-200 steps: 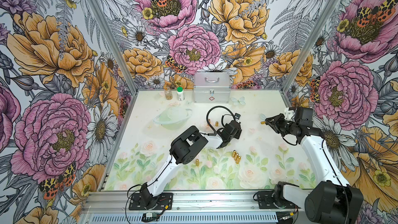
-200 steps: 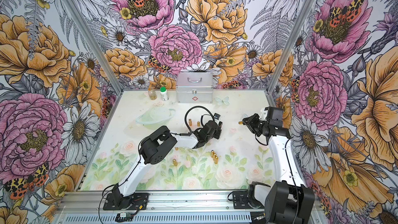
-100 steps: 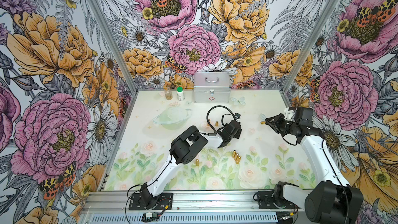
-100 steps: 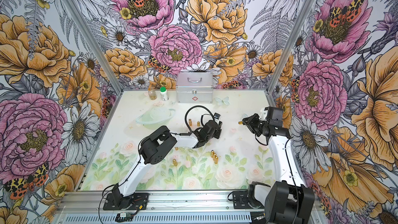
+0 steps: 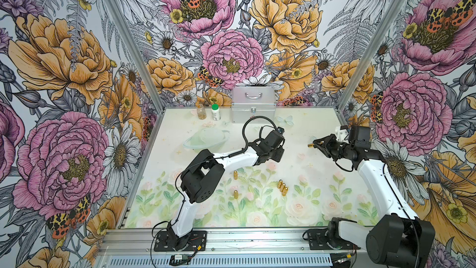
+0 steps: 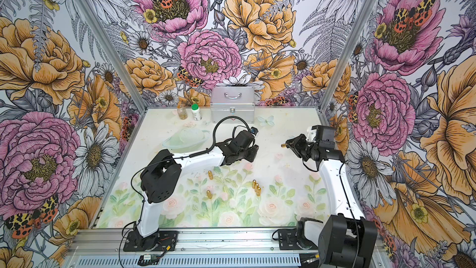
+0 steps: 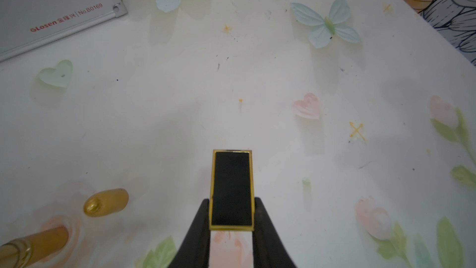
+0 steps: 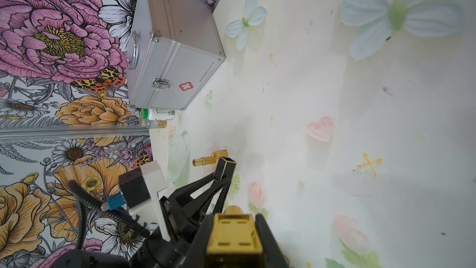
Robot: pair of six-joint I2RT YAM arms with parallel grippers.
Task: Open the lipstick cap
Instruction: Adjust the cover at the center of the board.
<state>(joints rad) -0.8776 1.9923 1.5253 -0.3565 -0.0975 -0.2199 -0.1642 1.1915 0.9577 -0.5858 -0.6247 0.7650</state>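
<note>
Black lipstick cap [image 7: 231, 189] is pinched by the left gripper [image 7: 231, 203] above the table [image 7: 154, 125]; gold lipstick base [image 8: 234, 235] is clamped in the right gripper [image 8: 234, 225], well apart (cap already off). The left arm has risen from earlier frames; the right arm has barely moved.

The left gripper [image 7: 231, 202] has closed a little further since a second ago: its fingers [image 7: 201, 228] now press against both long sides of the black, gold-edged lipstick cap [image 7: 231, 189], held in front of the silver case [image 7: 51, 3].
</note>
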